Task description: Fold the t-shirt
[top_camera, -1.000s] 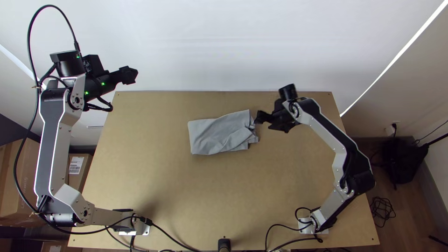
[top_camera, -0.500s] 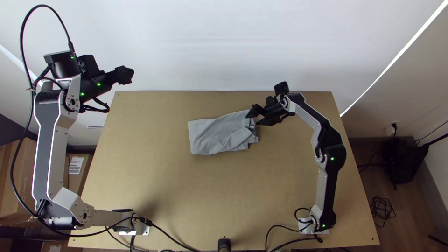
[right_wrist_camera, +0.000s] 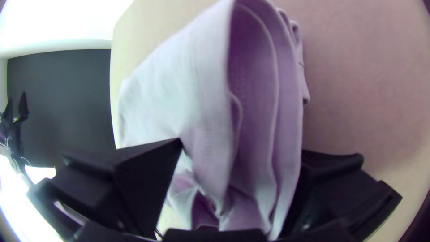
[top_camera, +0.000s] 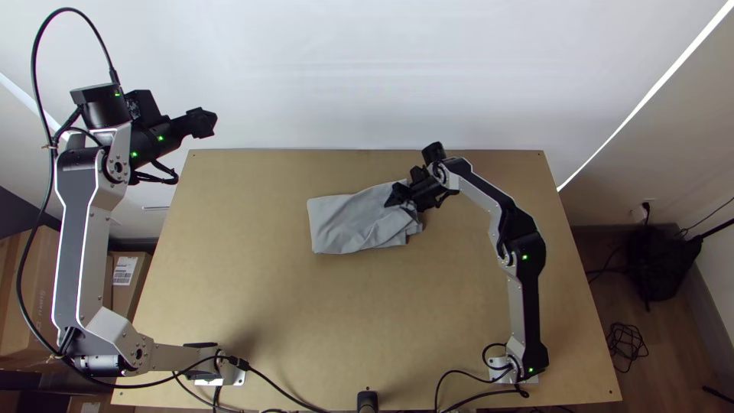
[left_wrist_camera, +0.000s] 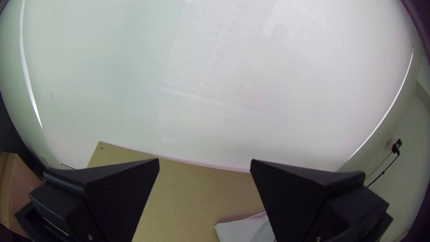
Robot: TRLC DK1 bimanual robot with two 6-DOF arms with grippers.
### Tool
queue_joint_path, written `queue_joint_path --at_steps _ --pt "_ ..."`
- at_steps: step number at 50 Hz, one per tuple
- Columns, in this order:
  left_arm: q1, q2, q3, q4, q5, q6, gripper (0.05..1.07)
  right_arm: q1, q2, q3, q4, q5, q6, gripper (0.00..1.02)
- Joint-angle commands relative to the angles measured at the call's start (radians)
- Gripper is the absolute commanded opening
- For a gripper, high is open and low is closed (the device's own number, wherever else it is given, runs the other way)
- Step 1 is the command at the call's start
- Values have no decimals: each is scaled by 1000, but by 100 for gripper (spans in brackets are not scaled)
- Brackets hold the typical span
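Moving onto the t-shirt (top_camera: 344,226), the right gripper (right_wrist_camera: 242,147) is straddling its layered edge (right_wrist_camera: 264,85), fingers spread, likely to catch every layer, the left gripper (left_wrist_camera: 204,160) hanging clear, also spread.

From where I stand, the T-shirt (top_camera: 344,223) is a plain soft grey, with no print that I can see, on a tabletop (top_camera: 306,321) of even tan. The far wall (top_camera: 344,84) is white. Both the left arm (top_camera: 79,237) and the right arm (top_camera: 517,313) have silvery-grey links with black joints and small green lights (top_camera: 160,138); the left gripper (top_camera: 206,122) and right gripper (top_camera: 403,200) are black. Off left, a brown box (top_camera: 131,294) wears a white label (top_camera: 125,270); off right, the floor (top_camera: 596,294) is darker brown.
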Motion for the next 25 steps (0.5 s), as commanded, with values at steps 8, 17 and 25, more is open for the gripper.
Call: queue_joint_path --at_steps 8,17,25 --pt "8 -16 13 -7 -5 -5 103 -126 6 -16 33 27 59 2" --pt "9 -26 13 -7 -5 -4 103 -286 -31 -28 108 84 128 2" --pt "11 -30 10 -5 -5 -2 103 -435 -41 -28 159 167 206 2"
